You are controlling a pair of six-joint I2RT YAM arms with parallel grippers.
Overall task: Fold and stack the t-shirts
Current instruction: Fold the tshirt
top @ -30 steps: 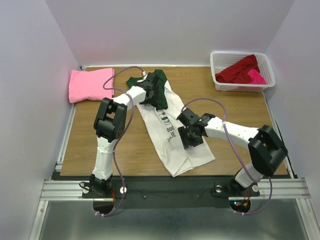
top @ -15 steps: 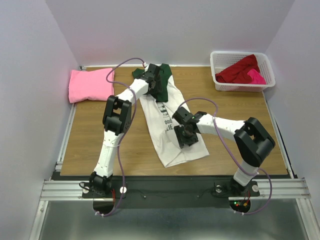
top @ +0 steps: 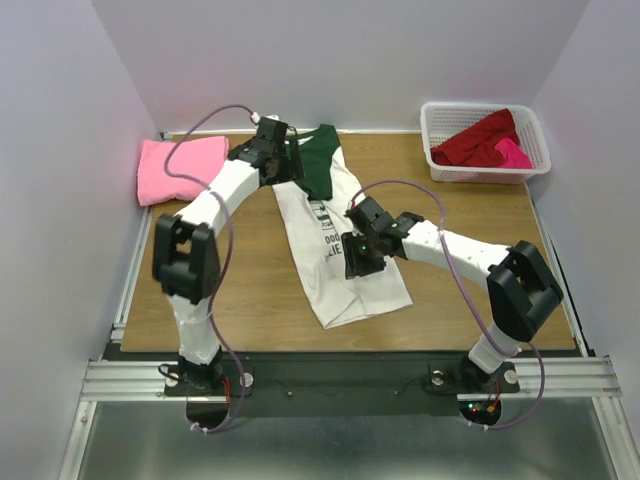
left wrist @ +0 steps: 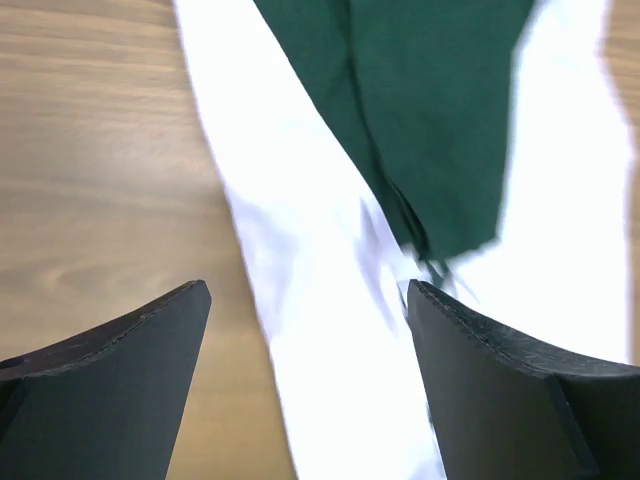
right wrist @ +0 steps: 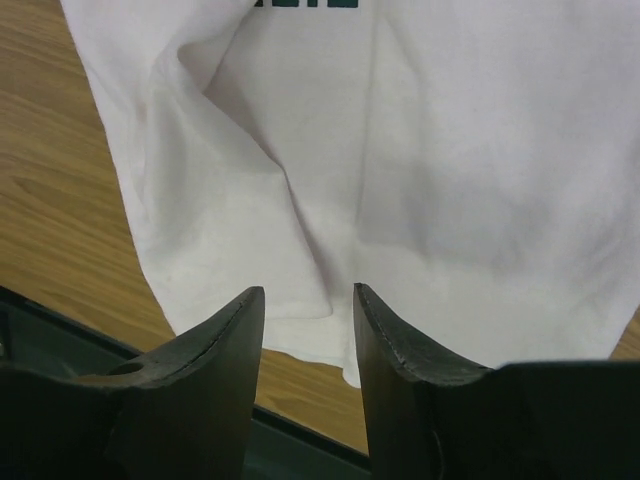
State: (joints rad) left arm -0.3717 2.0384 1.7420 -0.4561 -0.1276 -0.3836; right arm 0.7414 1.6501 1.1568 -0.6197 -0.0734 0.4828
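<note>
The white t-shirt (top: 345,290) with dark green sleeves (top: 320,165) lies folded in a long strip down the middle of the table, its black print partly showing. My left gripper (top: 283,162) hovers at the shirt's far left end, open. In the left wrist view the left gripper (left wrist: 305,290) stands wide over white cloth (left wrist: 310,300) and the green sleeve (left wrist: 430,110), holding nothing. My right gripper (top: 353,262) is over the shirt's lower half. In the right wrist view the right gripper (right wrist: 305,290) is open with a narrow gap above the white hem (right wrist: 300,250). A folded pink t-shirt (top: 180,168) rests at the far left.
A white lattice basket (top: 437,150) stands at the back right corner, with a dark red t-shirt (top: 478,142) and a magenta one (top: 513,154) in it. Bare wooden table (top: 230,280) shows on both sides of the white shirt. The table's near edge (right wrist: 300,425) is close below the hem.
My left arm has swung left and its gripper has opened wider, leaving the green sleeve on the shirt. The shirt has shifted left and straightened. My right gripper moved slightly left and narrowed.
</note>
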